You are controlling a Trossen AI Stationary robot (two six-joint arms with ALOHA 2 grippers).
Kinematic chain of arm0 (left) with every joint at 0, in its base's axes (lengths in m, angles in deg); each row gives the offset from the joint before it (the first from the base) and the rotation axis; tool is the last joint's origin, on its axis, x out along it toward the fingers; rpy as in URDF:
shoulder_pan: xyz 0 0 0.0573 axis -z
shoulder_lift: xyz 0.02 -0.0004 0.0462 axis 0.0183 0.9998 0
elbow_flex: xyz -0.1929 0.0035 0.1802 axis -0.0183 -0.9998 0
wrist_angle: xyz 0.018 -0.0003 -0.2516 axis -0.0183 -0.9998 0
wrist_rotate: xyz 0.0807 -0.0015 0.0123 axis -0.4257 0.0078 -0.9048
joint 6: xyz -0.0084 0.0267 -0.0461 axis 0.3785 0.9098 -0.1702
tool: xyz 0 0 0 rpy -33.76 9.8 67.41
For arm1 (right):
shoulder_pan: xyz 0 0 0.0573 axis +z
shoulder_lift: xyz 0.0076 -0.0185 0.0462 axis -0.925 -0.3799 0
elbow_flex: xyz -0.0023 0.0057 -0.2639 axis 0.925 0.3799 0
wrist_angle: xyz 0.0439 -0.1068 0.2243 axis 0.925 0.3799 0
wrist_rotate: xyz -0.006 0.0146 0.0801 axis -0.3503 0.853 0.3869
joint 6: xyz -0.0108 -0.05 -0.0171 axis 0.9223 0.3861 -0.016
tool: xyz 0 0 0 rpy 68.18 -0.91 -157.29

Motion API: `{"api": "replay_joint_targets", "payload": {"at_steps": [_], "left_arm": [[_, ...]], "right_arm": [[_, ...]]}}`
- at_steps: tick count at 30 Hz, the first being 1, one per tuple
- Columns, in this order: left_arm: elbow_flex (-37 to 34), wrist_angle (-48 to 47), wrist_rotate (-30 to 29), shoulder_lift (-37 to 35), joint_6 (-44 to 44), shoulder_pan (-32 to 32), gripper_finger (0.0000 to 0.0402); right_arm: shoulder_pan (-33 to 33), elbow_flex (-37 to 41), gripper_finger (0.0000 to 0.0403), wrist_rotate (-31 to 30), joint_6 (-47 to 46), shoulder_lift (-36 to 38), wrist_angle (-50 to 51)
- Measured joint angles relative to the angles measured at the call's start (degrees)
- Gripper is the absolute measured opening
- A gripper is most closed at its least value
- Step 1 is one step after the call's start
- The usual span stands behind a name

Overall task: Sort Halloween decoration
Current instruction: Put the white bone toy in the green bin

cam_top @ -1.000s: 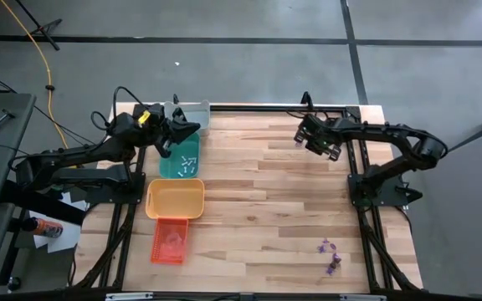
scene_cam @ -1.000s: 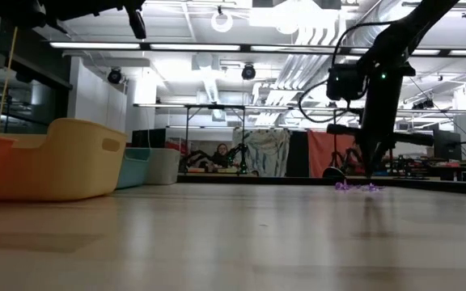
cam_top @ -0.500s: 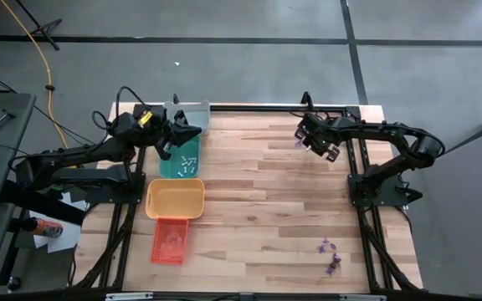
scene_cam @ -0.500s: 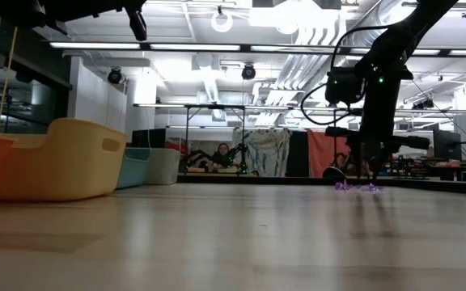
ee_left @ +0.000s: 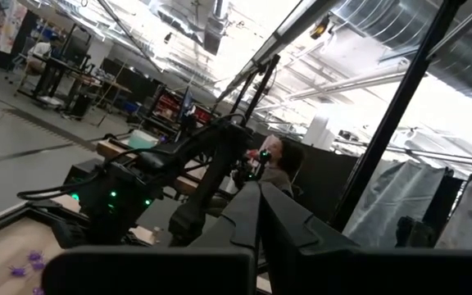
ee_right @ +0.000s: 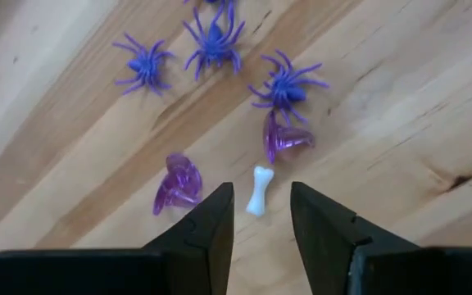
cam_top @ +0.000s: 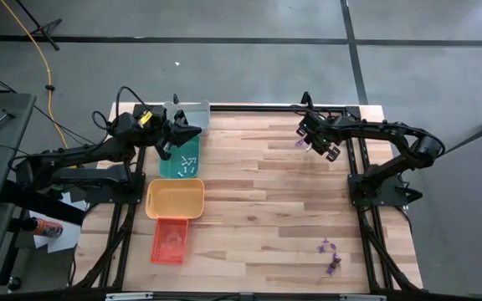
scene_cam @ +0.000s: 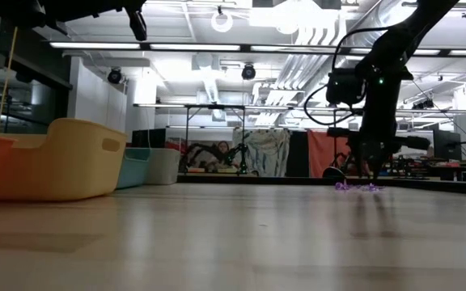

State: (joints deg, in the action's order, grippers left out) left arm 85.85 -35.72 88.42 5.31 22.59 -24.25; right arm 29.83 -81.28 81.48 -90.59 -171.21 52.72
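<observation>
A small white bone (ee_right: 259, 190) lies on the wood between the open fingers of my right gripper (ee_right: 259, 210), which points down over the table's far right part (cam_top: 310, 144); the fingers stand on either side of the bone without touching it. Around the bone lie two clear purple trinkets (ee_right: 285, 138) (ee_right: 178, 182) and three purple spiders (ee_right: 215, 39). Another purple group (cam_top: 330, 255) lies near the front right. My left gripper (cam_top: 192, 131) hovers shut above the trays at the far left; nothing shows between its fingers (ee_left: 256, 225).
A row of trays stands along the table's left side: grey (cam_top: 192, 113), teal (cam_top: 181, 159) with whitish pieces, yellow (cam_top: 175, 199) and orange (cam_top: 170, 241). Bare wood lies between the trays and the right arm.
My right gripper has opened partway and shifted a little over the purple trinkets and the bone. The trinkets have stayed where they were.
</observation>
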Motion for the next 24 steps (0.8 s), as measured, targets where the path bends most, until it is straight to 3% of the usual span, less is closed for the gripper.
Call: {"api": "replay_joint_targets", "payload": {"at_steps": [24], "left_arm": [[0.0, 0.04, -0.03, 0.01, -2.43, -0.02, 0.0]], "right_arm": [[-0.79, 0.08, 0.0116, -0.42, -3.63, -1.28, -0.32]]}}
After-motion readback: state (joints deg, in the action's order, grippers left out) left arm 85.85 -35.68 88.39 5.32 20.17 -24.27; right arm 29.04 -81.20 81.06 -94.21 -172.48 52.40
